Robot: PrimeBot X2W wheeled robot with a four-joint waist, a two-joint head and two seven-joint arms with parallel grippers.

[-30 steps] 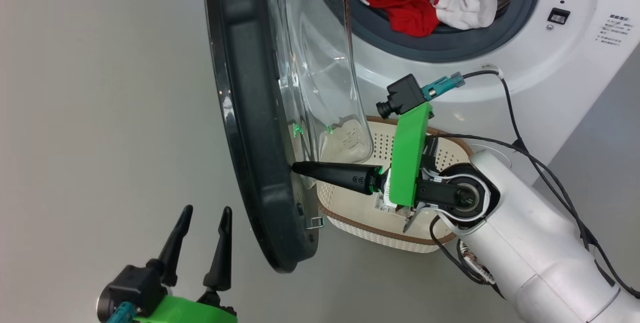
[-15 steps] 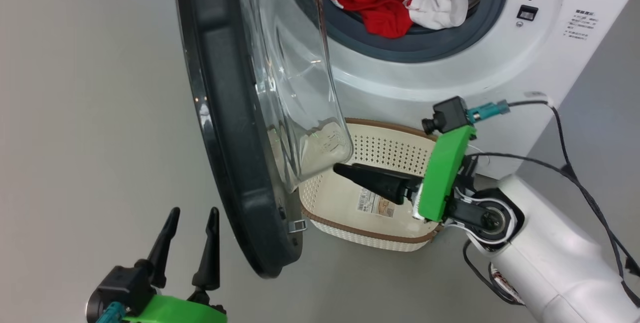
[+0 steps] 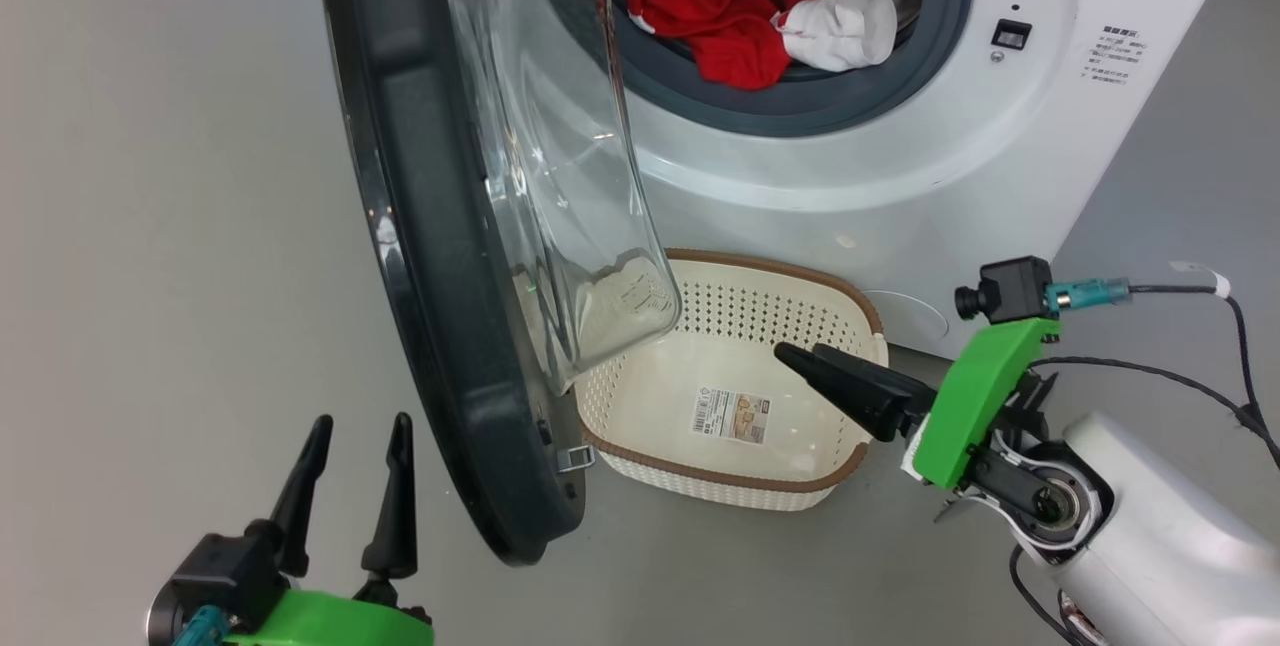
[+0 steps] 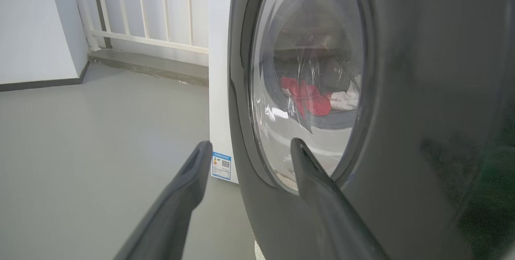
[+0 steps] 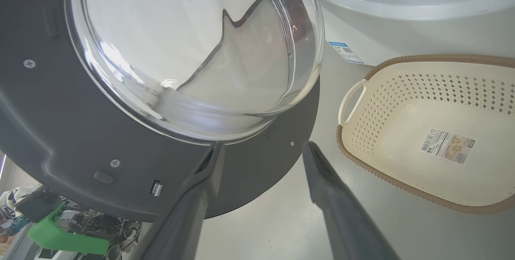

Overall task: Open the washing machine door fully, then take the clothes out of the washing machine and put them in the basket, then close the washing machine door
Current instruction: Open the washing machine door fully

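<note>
The washing machine door (image 3: 420, 256) stands open, edge-on to the head view, its glass bowl (image 3: 560, 156) bulging toward the basket. Inside the white washing machine (image 3: 900, 186), red clothes (image 3: 720, 21) and a white piece (image 3: 845, 26) lie at the drum mouth. On the floor below sits the cream basket (image 3: 790, 271), holding just its sticker. My right gripper (image 3: 797, 353) is open over the basket's right end, apart from the door; in the right wrist view it (image 5: 261, 147) points at the door's inner face (image 5: 80, 131). My left gripper (image 3: 362, 424) is open outside the door (image 4: 422, 91).
Grey floor lies all around. A white railing (image 4: 153, 6) and wall stand behind the machine's left side. A blue label (image 5: 345, 52) marks the machine's lower front. Black cables (image 3: 1150, 371) trail from my right wrist.
My right gripper has left the door's inner rim and drawn back right, over the basket's far end. The head camera has shifted, so the whole picture slid left and down.
</note>
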